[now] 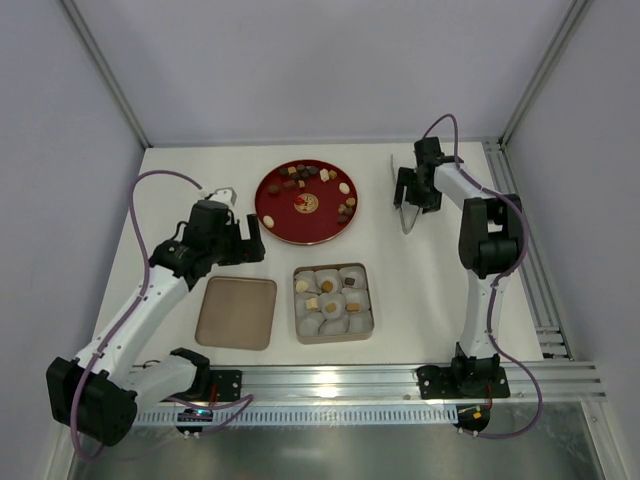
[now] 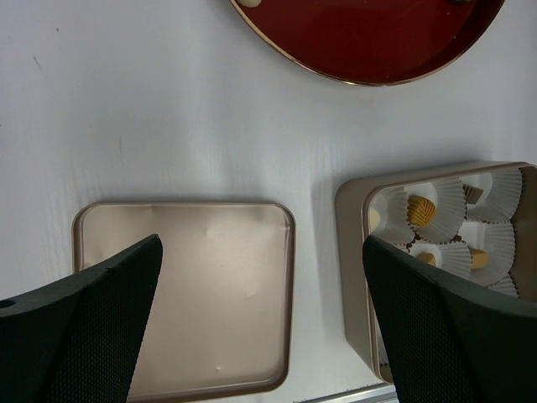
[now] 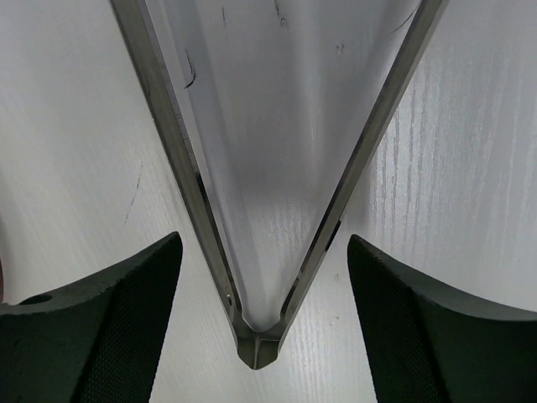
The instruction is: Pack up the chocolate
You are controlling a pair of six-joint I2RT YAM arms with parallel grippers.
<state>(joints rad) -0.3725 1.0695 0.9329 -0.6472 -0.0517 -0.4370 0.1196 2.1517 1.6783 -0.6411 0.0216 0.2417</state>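
Chocolate (image 1: 300, 183) pieces, dark, tan and cream, lie scattered on a round red plate (image 1: 282, 215). A few more chocolates (image 2: 422, 210) sit in the white paper cups of a square tin (image 1: 366, 305). My left gripper (image 1: 250, 240) hangs open above the right edge of the tin's lid (image 2: 193, 285), holding nothing. My right gripper (image 3: 264, 245) is open at the table's far right. Its fingers (image 3: 126, 311) stand either side of metal tongs (image 3: 256, 344) that lie flat on the table, with a gap to each tong arm.
The lid (image 1: 237, 312) lies left of the tin (image 2: 357, 252), and the red plate (image 2: 369, 42) is behind both. The tongs (image 1: 405, 212) lie right of the plate. A metal rail (image 1: 400, 380) runs along the near edge, and enclosure walls surround the white table.
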